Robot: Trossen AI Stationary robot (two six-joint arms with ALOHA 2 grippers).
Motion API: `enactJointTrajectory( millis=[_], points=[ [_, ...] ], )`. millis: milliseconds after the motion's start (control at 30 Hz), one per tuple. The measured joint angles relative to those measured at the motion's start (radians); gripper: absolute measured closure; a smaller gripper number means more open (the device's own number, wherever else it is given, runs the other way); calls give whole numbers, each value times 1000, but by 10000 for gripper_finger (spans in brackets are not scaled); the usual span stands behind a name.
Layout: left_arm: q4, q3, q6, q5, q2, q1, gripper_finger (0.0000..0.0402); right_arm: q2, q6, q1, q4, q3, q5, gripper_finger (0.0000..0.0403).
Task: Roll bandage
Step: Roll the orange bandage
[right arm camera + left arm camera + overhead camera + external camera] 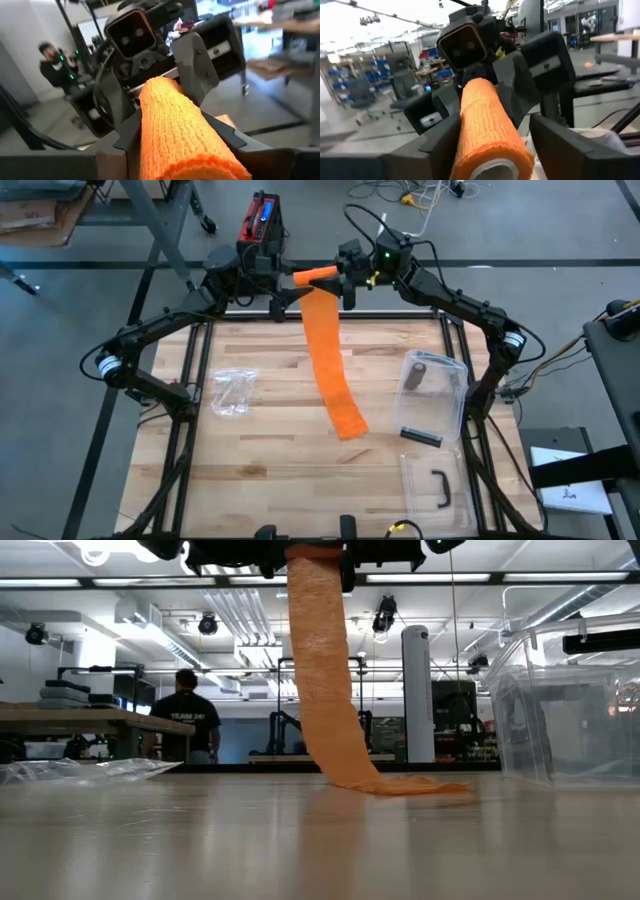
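High over the table's far edge an orange bandage roll lies level between my two grippers, which face each other. Its loose strip hangs down, and the strip's end rests flat on the wooden table. My right gripper is closing on the roll's right end. My left gripper is open, one finger standing clear on one side of the roll's left end and the other finger close on the opposite side. My right gripper has the roll's right end between its two fingers. It comes in level from the table's right, fingers lying along the roll. The roll is lifted clear and level, and the strip hangs slack below it. My left gripper: I cannot tell whether its near finger touches the roll.
A clear plastic box with a dark item inside stands at the table's right, its lid nearer the front edge. A black stick lies between them. A crumpled clear bag lies at the left.
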Motion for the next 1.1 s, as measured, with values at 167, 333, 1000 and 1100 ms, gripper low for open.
enactJointTrajectory(
  millis=[167, 333, 1000, 1100],
  points=[
    [3, 1, -87, 0, -1, 0, 148, 1, -180, 3, 0, -1, 3, 261],
    [49, 1, -317, 0, -3, 16, 158, 1, -386, 11, 6, -1, 6, 261],
    [86, 0, -498, 108, 10, 37, 223, -1, -812, 51, 30, 1, 63, 273],
    [89, 0, -533, 139, 13, 37, 217, -1, -898, 57, 28, -1, 59, 278]
  ],
)
